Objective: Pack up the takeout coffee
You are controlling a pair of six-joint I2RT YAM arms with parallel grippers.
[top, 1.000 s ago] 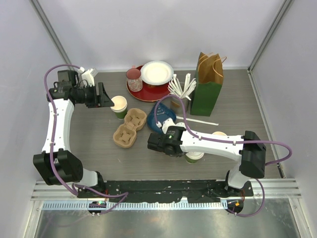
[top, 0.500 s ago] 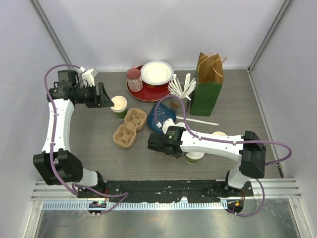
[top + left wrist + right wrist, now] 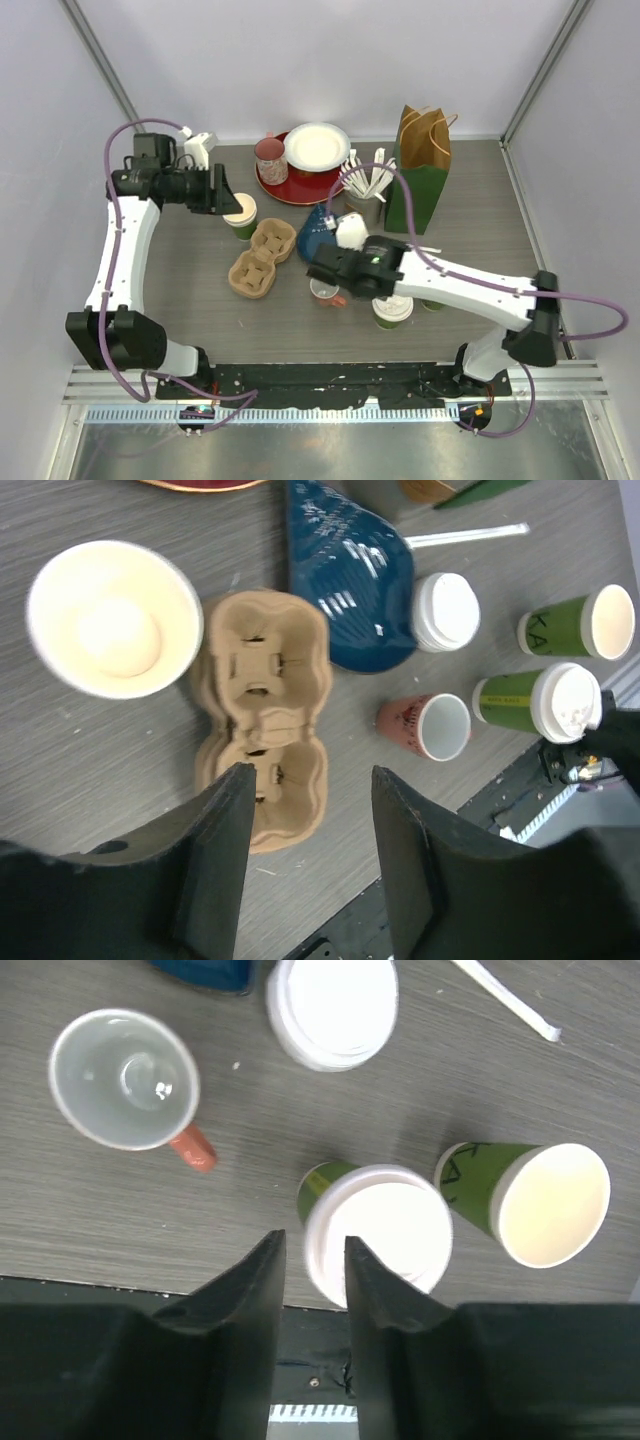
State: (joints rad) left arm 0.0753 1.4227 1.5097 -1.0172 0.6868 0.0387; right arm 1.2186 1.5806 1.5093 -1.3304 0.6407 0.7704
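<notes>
while one lidded cup (image 3: 375,1232) is ready, two other cups (image 3: 540,1200) lack lids and the carrier (image 3: 262,715) holds nothing; left gripper (image 3: 310,780) and right gripper (image 3: 313,1243) both parted, empty

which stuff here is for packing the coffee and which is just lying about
For the job: lidded green cup, open green cup beside it, second open green cup, loose white lid; probably cardboard carrier, paper bag.
Lying about: mug, blue pouch, straw, red plate, pink cup.

I see a mug (image 3: 125,1078) upright near a blue pouch (image 3: 318,235); a white plate (image 3: 317,147) and pink cup (image 3: 270,155) sit on a red plate (image 3: 290,187).
</notes>
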